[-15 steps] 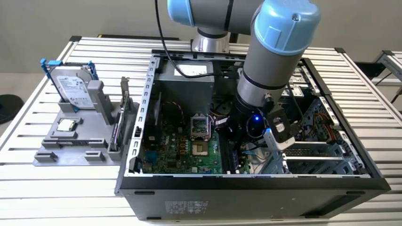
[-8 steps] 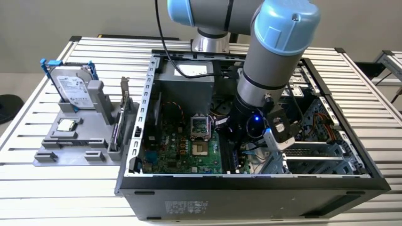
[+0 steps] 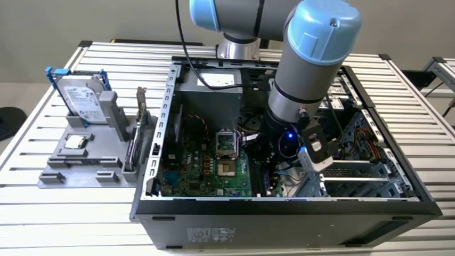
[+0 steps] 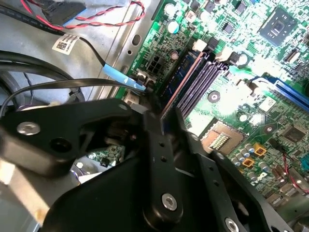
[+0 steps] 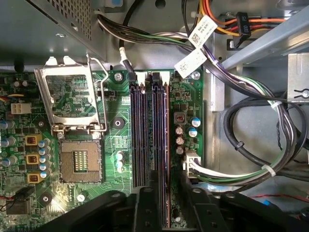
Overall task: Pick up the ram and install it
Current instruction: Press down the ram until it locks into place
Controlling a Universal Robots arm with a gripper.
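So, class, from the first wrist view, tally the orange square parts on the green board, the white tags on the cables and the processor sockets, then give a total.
Orange square parts: 3
White cable tags: 2
Processor sockets: 1
Total: 6

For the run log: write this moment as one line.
gripper: shut on ram | ram: on edge in motherboard memory slot | processor socket: open, empty

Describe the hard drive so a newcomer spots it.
Find the open computer case; on the exterior view's left of it stands a grey holder. The hard drive leans at the holder's far end: a large silver slab in blue brackets, unlike the small square processor chip nearer the camera.
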